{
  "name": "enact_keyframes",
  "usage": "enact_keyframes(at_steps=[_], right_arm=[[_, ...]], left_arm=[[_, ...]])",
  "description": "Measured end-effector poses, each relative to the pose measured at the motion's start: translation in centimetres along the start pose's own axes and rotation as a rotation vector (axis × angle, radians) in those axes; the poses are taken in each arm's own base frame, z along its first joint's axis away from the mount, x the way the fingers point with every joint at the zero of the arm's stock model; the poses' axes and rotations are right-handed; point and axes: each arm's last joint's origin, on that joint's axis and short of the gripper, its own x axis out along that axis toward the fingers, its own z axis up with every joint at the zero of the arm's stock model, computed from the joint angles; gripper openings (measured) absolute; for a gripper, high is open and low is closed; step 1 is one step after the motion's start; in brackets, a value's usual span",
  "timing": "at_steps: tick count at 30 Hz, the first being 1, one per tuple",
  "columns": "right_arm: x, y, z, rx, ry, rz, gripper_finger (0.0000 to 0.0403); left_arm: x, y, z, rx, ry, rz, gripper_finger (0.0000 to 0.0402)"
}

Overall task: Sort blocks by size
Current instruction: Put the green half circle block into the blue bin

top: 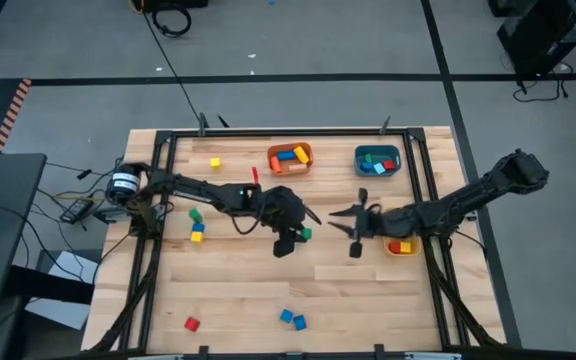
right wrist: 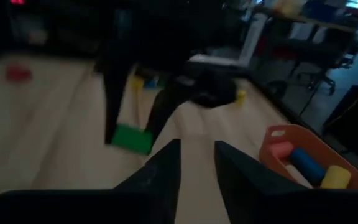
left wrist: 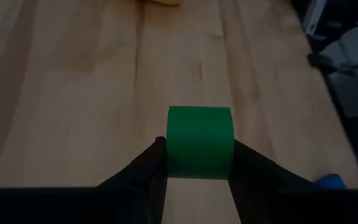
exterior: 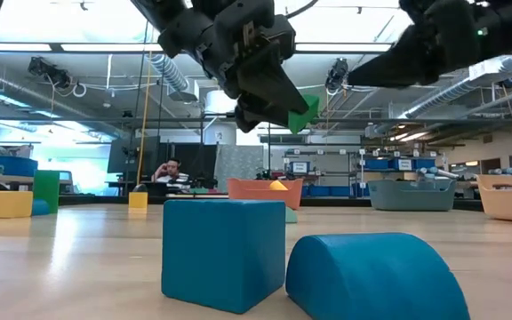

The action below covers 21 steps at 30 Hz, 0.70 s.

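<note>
My left gripper hangs over the middle of the table, shut on a small green block. The low view shows that block well above the tabletop. My right gripper is just right of it, open and empty, facing the left gripper; its fingers show a narrow gap. Loose blocks lie on the wood: a yellow one, a green one, a yellow-and-blue pair, a red one and two blue ones. My left gripper pinches the green block by two opposite sides between its two fingers. The fingers slant down from the table's left. The block is lifted clear of the table, sticking out past the fingertips.
An orange bin and a teal bin, both holding blocks, stand at the back. A yellow bin sits under my right arm. A black frame runs around the table. The two blue blocks stand near the front edge.
</note>
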Motion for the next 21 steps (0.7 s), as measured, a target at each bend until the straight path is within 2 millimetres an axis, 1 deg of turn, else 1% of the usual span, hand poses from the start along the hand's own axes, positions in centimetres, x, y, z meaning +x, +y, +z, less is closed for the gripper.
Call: enact_keyframes(at_steps=[5, 10, 16, 21], right_arm=[[1.9, 1.9, 0.6, -0.197, 0.119, 0.070, 0.0160], [3.4, 3.7, 1.3, -0.372, 0.128, 0.080, 0.0190], [5.4, 5.2, 1.7, -0.557, 0.146, 0.080, 0.0206], [6.9, 6.2, 2.1, -0.619, 0.151, 0.081, 0.0205]], left_arm=[[-0.2, 0.7, 0.2, -0.035, 0.008, -0.066, 0.0149], [-0.4, 1.1, 0.2, -0.043, 0.018, -0.141, 0.0149], [-0.5, 0.9, 0.2, -0.024, 0.032, -0.224, 0.0149], [-0.5, 0.8, 0.2, -0.025, 0.040, -0.236, 0.0149]])
